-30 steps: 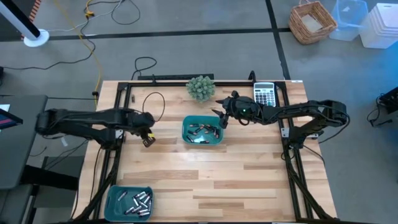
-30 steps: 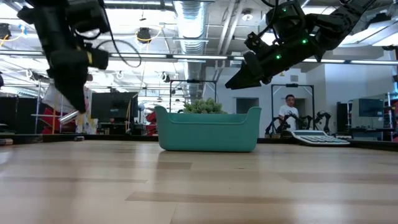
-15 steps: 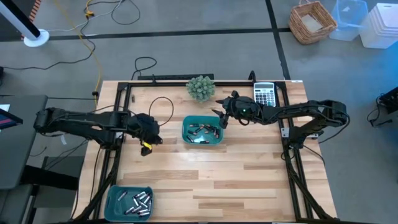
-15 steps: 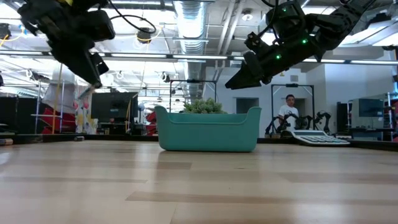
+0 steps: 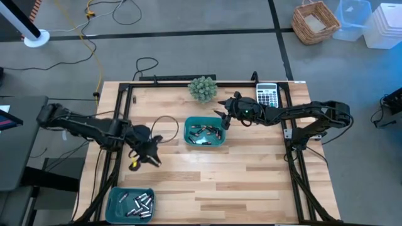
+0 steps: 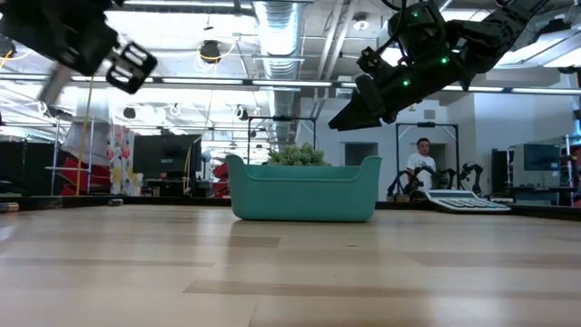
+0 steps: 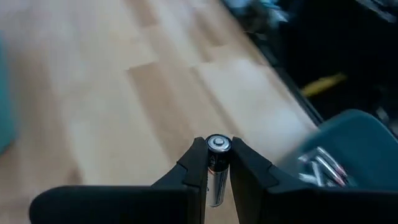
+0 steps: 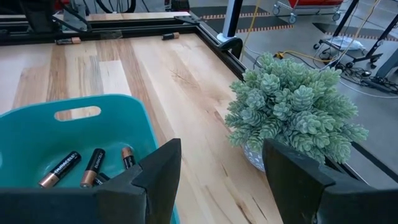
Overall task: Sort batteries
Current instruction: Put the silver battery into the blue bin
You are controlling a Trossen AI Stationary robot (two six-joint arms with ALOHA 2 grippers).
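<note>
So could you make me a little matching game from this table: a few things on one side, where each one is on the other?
Things:
1. left gripper
2. right gripper
3. calculator
4. plant

Places or states:
A. at the table's back edge, near the middle
B. open, above the right end of the middle teal tray
C. at the back right corner of the table
D. shut on a battery, between the two teal trays

Pairs: 1-D, 2-B, 3-C, 4-A
</note>
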